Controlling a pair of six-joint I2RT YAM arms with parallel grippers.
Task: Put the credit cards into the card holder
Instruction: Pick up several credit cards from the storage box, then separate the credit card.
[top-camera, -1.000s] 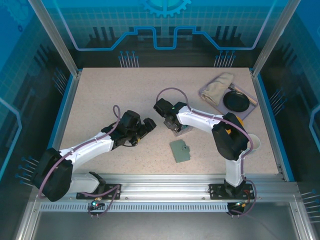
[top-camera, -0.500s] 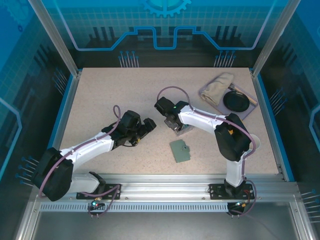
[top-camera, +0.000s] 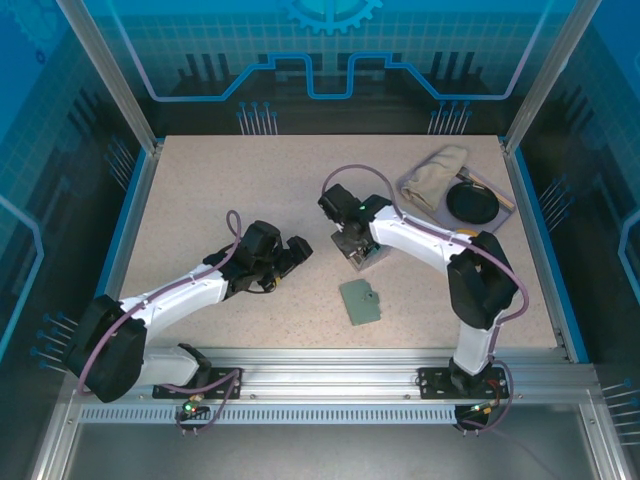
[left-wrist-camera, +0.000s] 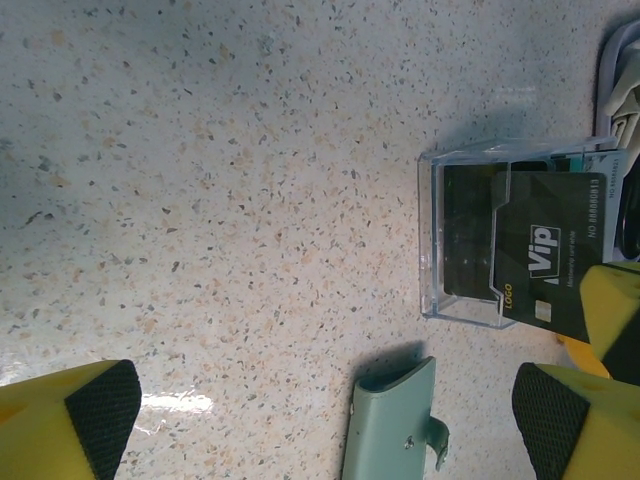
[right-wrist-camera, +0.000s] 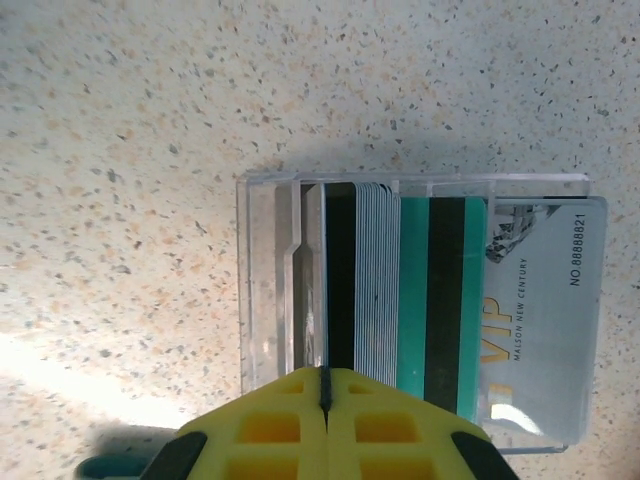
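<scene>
Near the middle of the speckled bench (top-camera: 250, 190), my right tool (top-camera: 352, 248) hung over the small clear plastic box (right-wrist-camera: 268, 290) that held the stiff plastic credit cards (right-wrist-camera: 440, 300), teal, black and pale, stacked on edge. Its pads were pressed together at the stack's near side. I could not tell whether one card was pinched. I judged a slow, straight lift best, so the neighbouring cards would not drag out. The flat grey-green folding card holder (top-camera: 360, 300) lay folded just near of the box, apart from it. My left tool (left-wrist-camera: 320, 405) hovered to the left, spread wide.
</scene>
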